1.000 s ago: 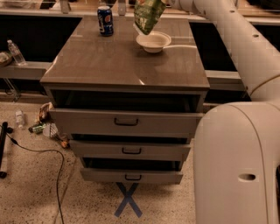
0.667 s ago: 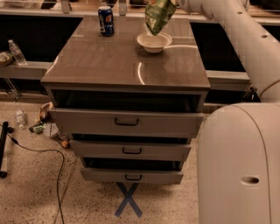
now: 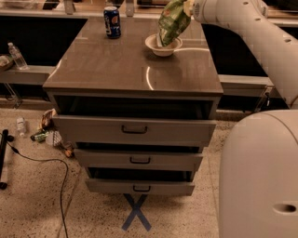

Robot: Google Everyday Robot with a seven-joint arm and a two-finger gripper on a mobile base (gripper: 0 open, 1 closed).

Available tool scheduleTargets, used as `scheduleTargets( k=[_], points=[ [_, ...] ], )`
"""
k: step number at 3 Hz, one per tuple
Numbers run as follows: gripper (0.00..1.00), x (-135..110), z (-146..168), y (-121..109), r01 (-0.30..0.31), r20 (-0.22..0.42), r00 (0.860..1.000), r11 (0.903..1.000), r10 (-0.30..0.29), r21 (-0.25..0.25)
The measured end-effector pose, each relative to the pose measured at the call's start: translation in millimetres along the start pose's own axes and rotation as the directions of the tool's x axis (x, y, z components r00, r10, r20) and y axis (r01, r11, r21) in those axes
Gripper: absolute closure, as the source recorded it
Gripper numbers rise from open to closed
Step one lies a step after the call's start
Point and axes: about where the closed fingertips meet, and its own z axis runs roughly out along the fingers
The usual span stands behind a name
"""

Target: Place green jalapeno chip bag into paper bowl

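The green jalapeno chip bag (image 3: 171, 22) hangs tilted from my gripper (image 3: 186, 6) at the top of the view, at the far right part of the cabinet top. Its lower end reaches down into the paper bowl (image 3: 163, 46), a small white bowl on the brown cabinet top (image 3: 130, 65). The gripper is shut on the bag's upper end, above and to the right of the bowl. My white arm (image 3: 251, 28) comes in from the right.
A blue soda can (image 3: 111, 22) stands at the far left of the top. Three drawers (image 3: 135, 130) below stand partly open. A water bottle (image 3: 17, 56) stands on a ledge at left. Litter (image 3: 49, 132) and a cable (image 3: 56, 172) lie on the floor. The lower part of my arm (image 3: 260, 176) fills the lower right.
The gripper has carried the bag slightly right and down, so its lower end now dips into the bowl. The bowl and can have not moved.
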Motion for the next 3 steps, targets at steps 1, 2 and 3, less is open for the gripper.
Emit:
scheduleTargets(
  k=[1, 2, 3],
  points=[
    [1.0, 16.3, -1.6, 12.4, -0.014, -0.032, 0.999, 0.9998, 0.013, -0.012],
    [1.0, 25.2, -1.6, 24.5, -0.015, -0.05, 0.999, 0.9995, 0.013, -0.029],
    [0.83, 28.0, -5.9, 34.5, -0.022, -0.055, 0.998, 0.9994, 0.02, -0.028]
  ],
)
